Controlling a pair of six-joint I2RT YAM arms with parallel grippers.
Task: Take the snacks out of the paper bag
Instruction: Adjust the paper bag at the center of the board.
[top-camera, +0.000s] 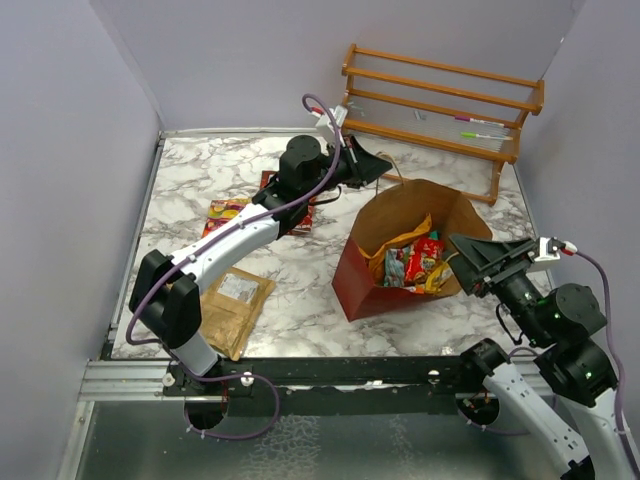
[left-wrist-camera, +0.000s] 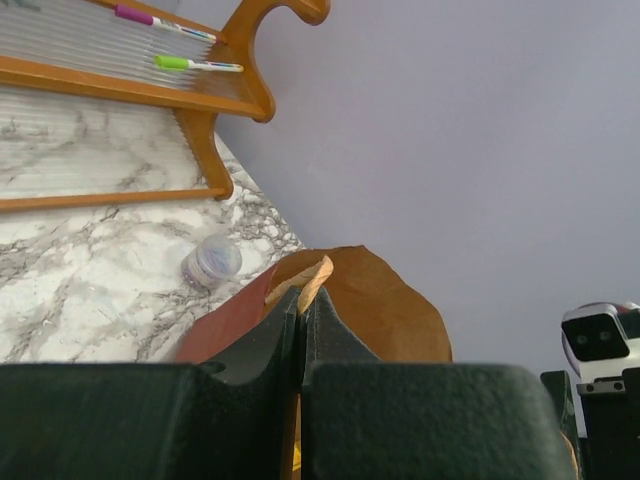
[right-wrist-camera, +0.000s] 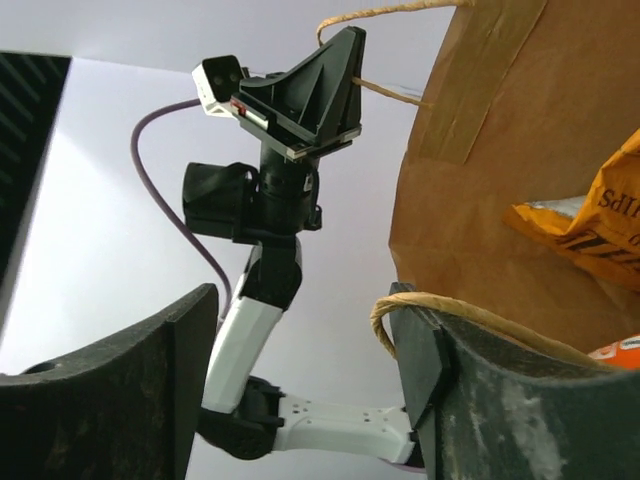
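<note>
The paper bag (top-camera: 352, 280), red outside and brown inside, stands upright with its mouth facing up. Several snacks (top-camera: 412, 262) in red, orange and teal show inside it. My left gripper (top-camera: 383, 163) is above the bag's far rim, shut on the bag's twisted handle (right-wrist-camera: 388, 91); brown paper (left-wrist-camera: 312, 280) shows between its fingertips (left-wrist-camera: 301, 300). My right gripper (top-camera: 466, 262) is at the bag's mouth, open (right-wrist-camera: 303, 300), and the near handle (right-wrist-camera: 440, 305) is draped over its right finger. An orange packet (right-wrist-camera: 590, 225) shows inside the bag.
An orange wooden rack (top-camera: 440, 100) with markers stands at the back right. Red and yellow packets (top-camera: 228, 210) and another red one (top-camera: 296, 215) lie under the left arm. A brown padded envelope (top-camera: 235, 305) lies front left. A small jar (left-wrist-camera: 212, 262) sits by the rack.
</note>
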